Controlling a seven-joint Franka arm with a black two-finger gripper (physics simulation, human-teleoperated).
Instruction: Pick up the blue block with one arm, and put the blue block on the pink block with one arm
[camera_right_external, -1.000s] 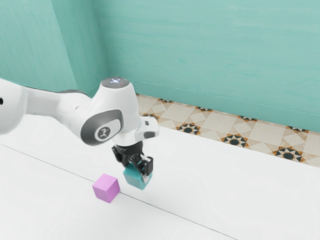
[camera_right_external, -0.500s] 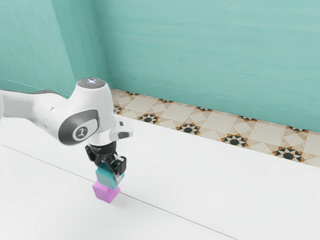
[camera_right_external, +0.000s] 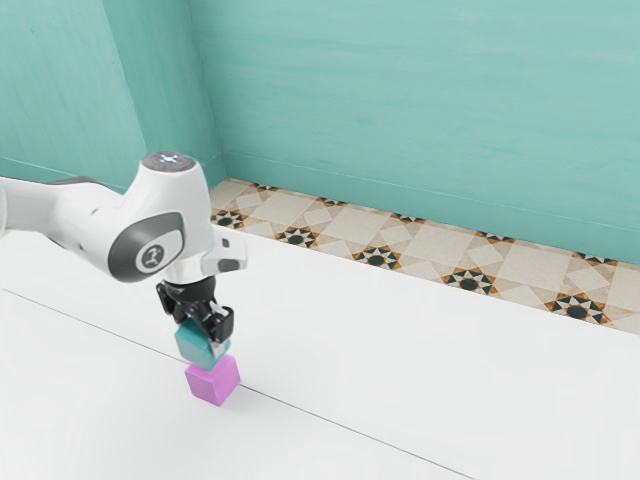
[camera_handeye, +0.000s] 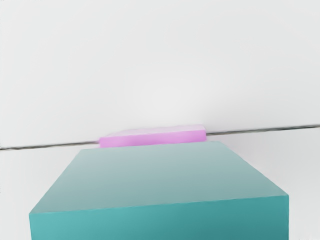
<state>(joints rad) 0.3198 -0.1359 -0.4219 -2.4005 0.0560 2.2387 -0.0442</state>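
Holding blue block clamped between fingers of gripper, directly over pink block below, block-to-block contact impossible to confirm.

No word, number or brand name can be read in either view. The only sign is a small white emblem on the grey round cap at a joint of the arm, and it is too small to make out.
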